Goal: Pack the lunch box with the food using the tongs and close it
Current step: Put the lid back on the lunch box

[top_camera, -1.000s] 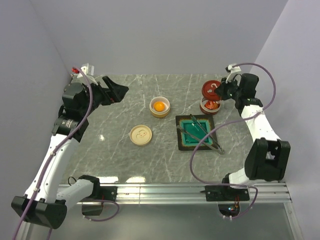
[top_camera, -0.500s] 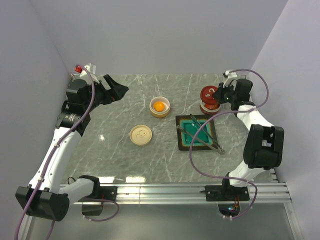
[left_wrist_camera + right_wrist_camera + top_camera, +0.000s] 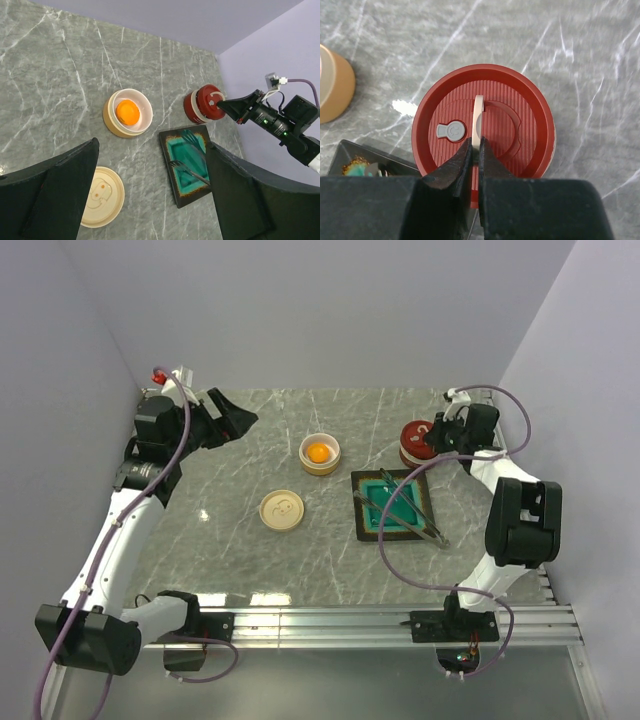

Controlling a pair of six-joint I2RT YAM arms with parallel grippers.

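A red round lunch box [image 3: 413,454] stands at the back right with its red lid [image 3: 520,125] on top. My right gripper [image 3: 476,150] is shut on the lid's thin cream handle [image 3: 478,112]; from above that gripper [image 3: 434,438] sits just right of the lid. What is inside the red box is hidden. An orange disc of food [image 3: 127,111] lies in an open tan bowl [image 3: 306,462]. The silver tongs [image 3: 412,510] lie across the teal tray [image 3: 374,523]. My left gripper [image 3: 228,421] hangs open and empty, high over the back left.
A tan round lid [image 3: 281,510] lies flat on the marble table [image 3: 230,550], left of the tray. The side walls stand close to both arms. The right arm's purple cable [image 3: 400,540] loops over the tray's near edge.
The red lid, held raised and tilted over the red box a second ago, has come down onto it in my right gripper. The left arm shifted slightly.
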